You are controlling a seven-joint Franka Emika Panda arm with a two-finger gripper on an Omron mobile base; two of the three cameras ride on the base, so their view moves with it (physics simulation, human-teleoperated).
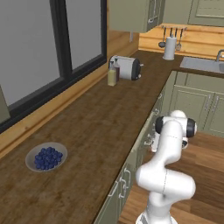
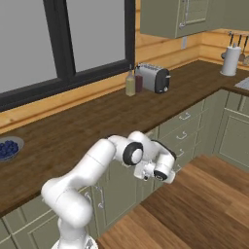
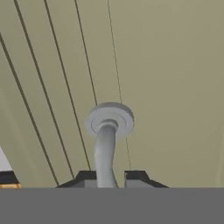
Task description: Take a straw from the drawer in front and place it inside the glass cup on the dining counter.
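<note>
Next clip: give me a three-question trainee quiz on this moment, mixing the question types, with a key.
1. True or false: in the hand view, the two dark fingers stand either side of the drawer's metal handle.
2. Multiple choice: what sits on the worktop near the window, at the left of the left base view? A) a bowl of blueberries B) a kettle C) a cutting board
3. Short answer: which appliance stands beside the bottle at the back of the worktop?

Key: 1 true. 2 A, the bowl of blueberries. 3 the toaster.
</note>
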